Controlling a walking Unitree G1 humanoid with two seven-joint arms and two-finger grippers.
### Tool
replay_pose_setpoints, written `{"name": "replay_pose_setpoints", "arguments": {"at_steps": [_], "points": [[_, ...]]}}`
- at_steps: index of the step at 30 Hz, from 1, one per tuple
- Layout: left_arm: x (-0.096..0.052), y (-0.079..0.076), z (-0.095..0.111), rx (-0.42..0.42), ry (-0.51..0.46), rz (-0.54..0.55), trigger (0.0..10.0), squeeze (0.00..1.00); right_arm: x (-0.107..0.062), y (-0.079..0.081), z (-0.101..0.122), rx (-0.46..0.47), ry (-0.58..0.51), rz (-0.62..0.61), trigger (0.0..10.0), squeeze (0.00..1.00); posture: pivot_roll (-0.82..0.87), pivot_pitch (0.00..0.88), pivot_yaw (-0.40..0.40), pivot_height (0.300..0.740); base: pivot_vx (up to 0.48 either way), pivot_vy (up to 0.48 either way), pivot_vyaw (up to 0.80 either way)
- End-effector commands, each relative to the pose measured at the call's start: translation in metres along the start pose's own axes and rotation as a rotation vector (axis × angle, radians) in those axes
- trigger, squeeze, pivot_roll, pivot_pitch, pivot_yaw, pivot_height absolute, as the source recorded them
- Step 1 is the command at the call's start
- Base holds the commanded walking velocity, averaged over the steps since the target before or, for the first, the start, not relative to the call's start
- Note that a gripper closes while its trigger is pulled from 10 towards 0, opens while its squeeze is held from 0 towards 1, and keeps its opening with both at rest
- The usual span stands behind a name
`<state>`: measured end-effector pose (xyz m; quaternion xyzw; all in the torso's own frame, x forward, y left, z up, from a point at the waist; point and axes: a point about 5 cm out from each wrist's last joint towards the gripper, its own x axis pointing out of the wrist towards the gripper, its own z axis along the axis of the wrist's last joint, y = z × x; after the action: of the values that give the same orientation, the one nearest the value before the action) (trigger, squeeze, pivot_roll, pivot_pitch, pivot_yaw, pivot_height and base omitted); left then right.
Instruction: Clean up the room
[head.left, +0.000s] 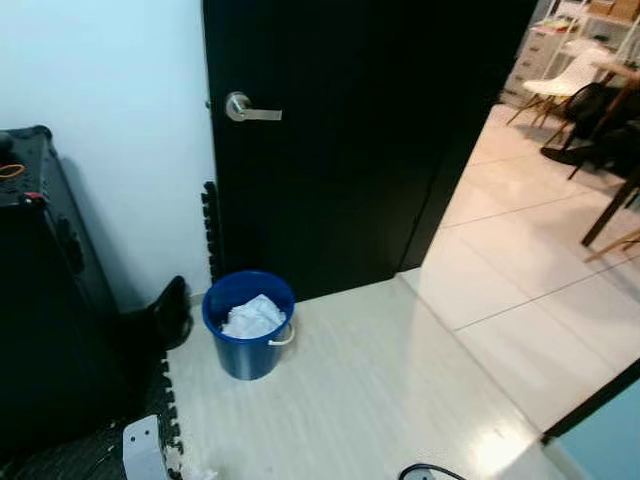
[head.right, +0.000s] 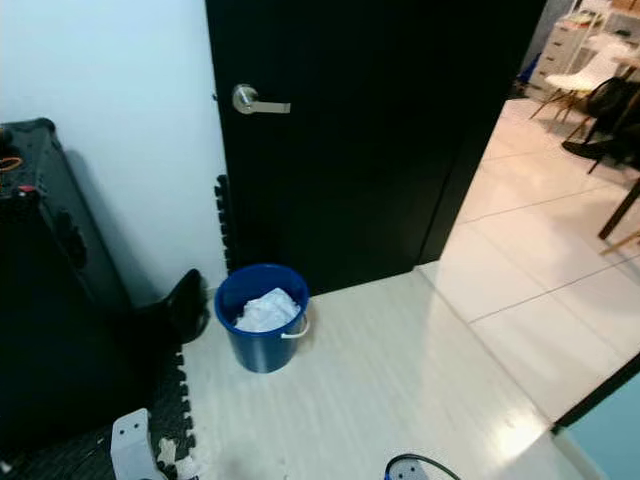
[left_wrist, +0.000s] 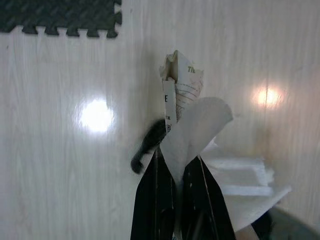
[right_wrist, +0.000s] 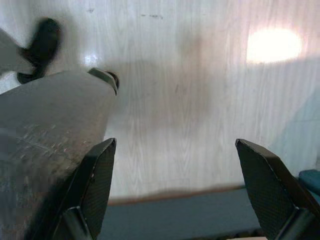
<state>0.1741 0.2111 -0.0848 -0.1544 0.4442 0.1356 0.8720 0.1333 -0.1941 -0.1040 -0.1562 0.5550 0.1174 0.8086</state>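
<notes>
Noted at nine o'clock: black case (head.left: 40, 290) against the wall, foam mat (head.left: 150, 420) at its foot. Near centre: blue bucket (head.left: 248, 325) before the black door (head.left: 340, 140), already holding white paper (head.left: 252, 316), evidently serving as the bin. Left gripper (left_wrist: 176, 165) pinched on crumpled paper scrap (left_wrist: 187, 107) above the floor, presumably bound for the bucket. Right gripper (right_wrist: 175, 170) spread wide, empty, moving.
</notes>
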Motion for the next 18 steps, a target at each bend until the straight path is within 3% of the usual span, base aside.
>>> {"name": "replay_pose_setpoints", "arguments": {"at_steps": [1,4,8,15,17,18], "points": [[0.0,-0.001,-0.002,0.009,0.015,-0.003,10.0,0.0,0.001,0.005,0.0,0.004,0.009,0.016,10.0,0.0,-0.01,0.0,-0.1,0.74,0.0,0.0,0.77],[0.002,-0.011,0.002,0.014,-0.016,-0.016,10.0,0.0,0.001,0.005,0.001,0.003,0.005,0.017,10.0,0.0,-0.01,0.0,-0.104,0.74,0.0,0.0,0.77],[0.003,-0.012,0.012,0.01,-0.051,-0.007,10.0,0.0,0.001,0.004,0.0,0.001,0.004,0.015,10.0,0.0,-0.01,0.0,-0.105,0.74,0.416,0.0,0.58],[0.006,-0.022,0.043,-0.001,-0.113,-0.015,10.0,0.0,0.0,0.003,0.0,0.02,-0.003,0.015,10.0,0.0,-0.01,0.0,-0.105,0.74,0.48,0.0,0.0],[0.006,-0.022,0.043,-0.001,-0.113,-0.015,10.0,0.0,0.0,0.003,0.0,0.02,-0.003,0.015,10.0,0.0,-0.01,0.0,-0.105,0.74,0.48,0.0,0.0],[0.005,-0.014,0.046,-0.018,-0.142,-0.025,10.0,0.0,0.0,0.003,0.0,0.029,-0.002,0.013,10.0,0.0,-0.01,0.0,-0.109,0.74,0.48,0.0,0.0]]}}
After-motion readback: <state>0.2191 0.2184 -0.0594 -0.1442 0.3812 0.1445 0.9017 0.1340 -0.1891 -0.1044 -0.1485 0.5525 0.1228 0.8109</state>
